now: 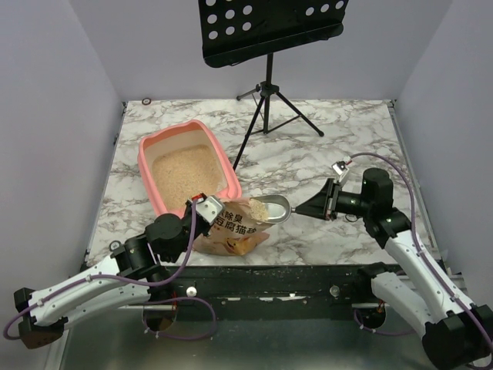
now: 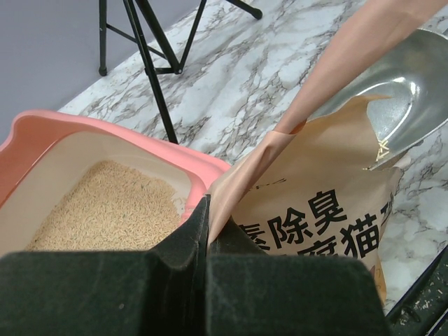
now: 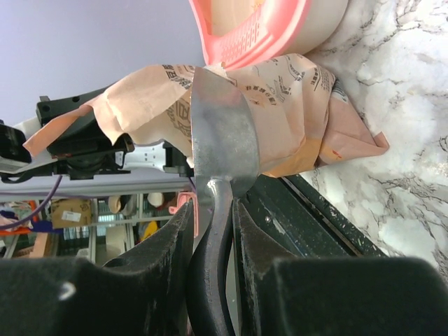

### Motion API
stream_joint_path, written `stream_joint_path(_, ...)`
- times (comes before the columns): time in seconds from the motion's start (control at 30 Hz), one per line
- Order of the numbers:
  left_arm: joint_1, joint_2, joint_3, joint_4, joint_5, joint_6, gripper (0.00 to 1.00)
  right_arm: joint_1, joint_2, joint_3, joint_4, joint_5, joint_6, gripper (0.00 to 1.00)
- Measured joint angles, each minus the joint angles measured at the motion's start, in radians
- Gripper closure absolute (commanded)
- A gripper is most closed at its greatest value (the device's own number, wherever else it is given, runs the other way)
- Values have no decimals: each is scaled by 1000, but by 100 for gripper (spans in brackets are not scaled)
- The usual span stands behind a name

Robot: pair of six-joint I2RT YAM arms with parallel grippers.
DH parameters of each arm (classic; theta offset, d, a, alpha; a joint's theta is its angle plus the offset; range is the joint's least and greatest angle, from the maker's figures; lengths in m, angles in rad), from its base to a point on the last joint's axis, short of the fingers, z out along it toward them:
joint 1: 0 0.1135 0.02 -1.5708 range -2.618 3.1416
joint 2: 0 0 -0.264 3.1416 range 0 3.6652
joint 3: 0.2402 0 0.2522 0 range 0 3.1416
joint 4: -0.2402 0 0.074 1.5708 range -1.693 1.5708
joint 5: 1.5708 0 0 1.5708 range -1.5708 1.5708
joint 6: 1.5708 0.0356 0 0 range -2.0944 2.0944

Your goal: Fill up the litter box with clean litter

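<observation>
Litter box (image 1: 187, 142) stands on the marble table (image 1: 347, 146), left of centre, its long axis running away from the arms and its near end just beside the bag (image 1: 235, 231). Clean litter (image 1: 186, 171) covers the box floor in a shallow tan layer. Left gripper (image 2: 208, 225) is closed on the bag's upper edge, holding the mouth up. Right gripper (image 3: 213, 210) is clamped on the handle of a metal scoop (image 1: 276, 208), whose bowl lies at the bag's open mouth. A black music stand (image 1: 268, 85) stands on the table behind the box.
</observation>
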Motion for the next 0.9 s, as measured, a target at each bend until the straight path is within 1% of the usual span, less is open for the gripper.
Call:
stream_joint_path(0.17, -2, -20, 0, -7, 0, 0, 100, -27, -41, -1, -10, -12, 33, 99)
stream_joint_path(0.53, -5, -101, -13, -32, -35, 2, 100, -29, -113, 19, -29, -18, 120, 99)
stream_joint_path(0.77, -6, -142, -17, -52, -73, 3, 100, -29, -113, 61, -39, -16, 163, 99)
stream_joint_path(0.9, -6, -168, -21, -65, -82, 4, 100, -29, -78, 109, -40, -13, 174, 99)
